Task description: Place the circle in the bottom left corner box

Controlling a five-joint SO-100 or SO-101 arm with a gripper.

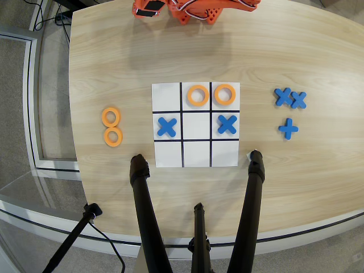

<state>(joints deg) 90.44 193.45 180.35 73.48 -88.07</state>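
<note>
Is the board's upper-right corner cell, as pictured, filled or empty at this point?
Filled. In the overhead view an orange ring lies flat inside the upper-right corner cell of the board, within its lines.

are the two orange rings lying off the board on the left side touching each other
Touching. In the overhead view the upper orange ring and the lower orange ring meet rim to rim, no wood showing between them.

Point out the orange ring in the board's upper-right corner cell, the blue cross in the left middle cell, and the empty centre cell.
Corner ring (224,94): overhead view, on its top band.
Left cross (166,126): overhead view, its centre.
Centre cell (197,125): overhead view, bare white middle.
</note>
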